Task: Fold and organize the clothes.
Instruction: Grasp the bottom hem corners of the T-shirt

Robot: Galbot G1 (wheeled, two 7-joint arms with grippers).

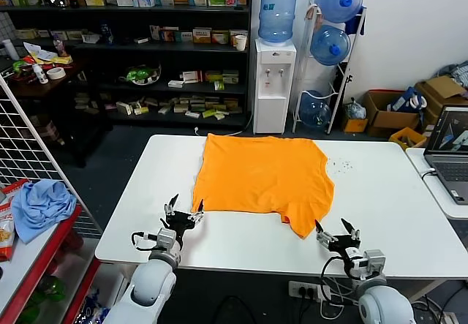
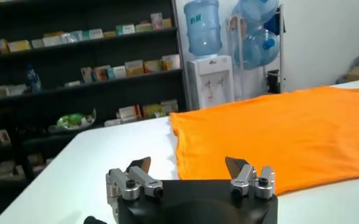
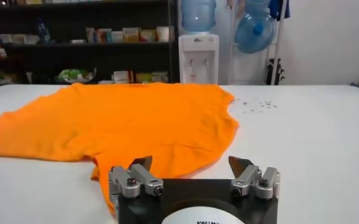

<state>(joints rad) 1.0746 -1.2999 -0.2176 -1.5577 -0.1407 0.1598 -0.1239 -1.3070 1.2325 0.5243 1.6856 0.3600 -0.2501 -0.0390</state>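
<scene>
The orange T-shirt (image 1: 262, 181) lies flat on the white tabletop (image 1: 387, 214). Left gripper (image 1: 183, 213) and right gripper (image 1: 337, 230) hover above the table near the near edge, jaws wide, holding nothing. Dark shelving (image 1: 131, 53) and a water dispenser (image 1: 273, 83) stand beyond.

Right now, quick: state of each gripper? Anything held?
Left gripper: open, empty, at the near left edge of the orange T-shirt.
Right gripper: open, empty, just off the shirt's near right corner.

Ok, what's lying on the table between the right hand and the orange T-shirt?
Nothing: only bare white table separates the open right hand from the orange T-shirt, seen in the head and right wrist views.
</scene>
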